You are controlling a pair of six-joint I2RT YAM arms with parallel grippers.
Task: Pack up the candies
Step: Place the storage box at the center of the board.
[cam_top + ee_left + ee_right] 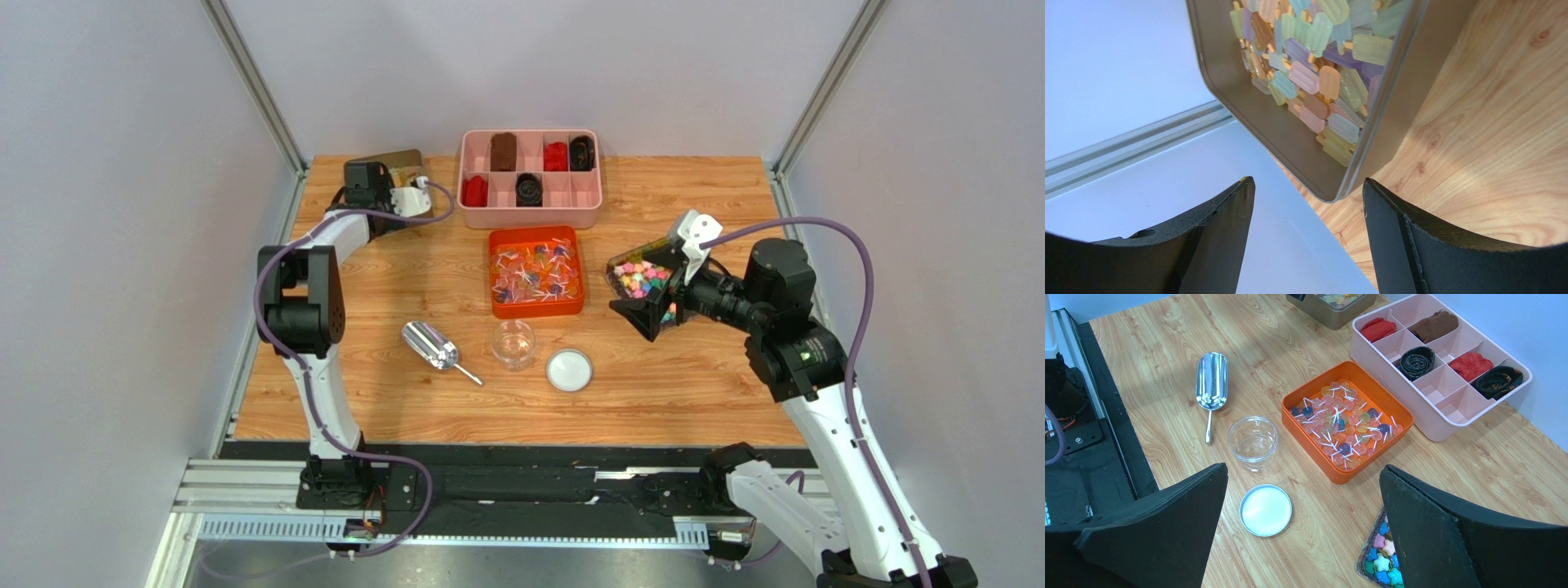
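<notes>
Both stand empty: left gripper (1309, 190) part open at the tabletop's far-left corner, right gripper (1303, 467) wide open near its right edge, so best take the scoop (432, 344) by its handle, bowl level, before reaching the candies (536, 272) in the orange tray (493, 239) mid-tabletop.

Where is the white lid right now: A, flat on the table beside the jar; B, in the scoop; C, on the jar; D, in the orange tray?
A: the lid lies on the table beside the open jar.
</notes>
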